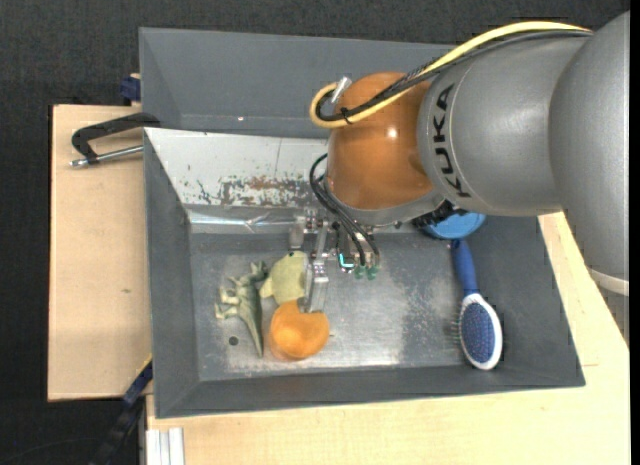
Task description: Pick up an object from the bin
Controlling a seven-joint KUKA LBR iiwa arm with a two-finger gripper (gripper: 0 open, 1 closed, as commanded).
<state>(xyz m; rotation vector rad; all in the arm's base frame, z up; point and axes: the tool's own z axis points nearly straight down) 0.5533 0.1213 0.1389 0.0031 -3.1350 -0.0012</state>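
Just beside the hand, orange ball (front-left).

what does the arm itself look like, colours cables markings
A thick, rounded grey arm with black KUKA lettering. A glossy orange dome-shaped cover sits on its wrist, and a yellow cable beside a black one loops over it.

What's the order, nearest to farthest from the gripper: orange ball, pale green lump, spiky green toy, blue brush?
1. Orange ball, just below the gripper, and pale green lump, at its left: too close to call.
2. Spiky green toy, farther left.
3. Blue brush, far right.
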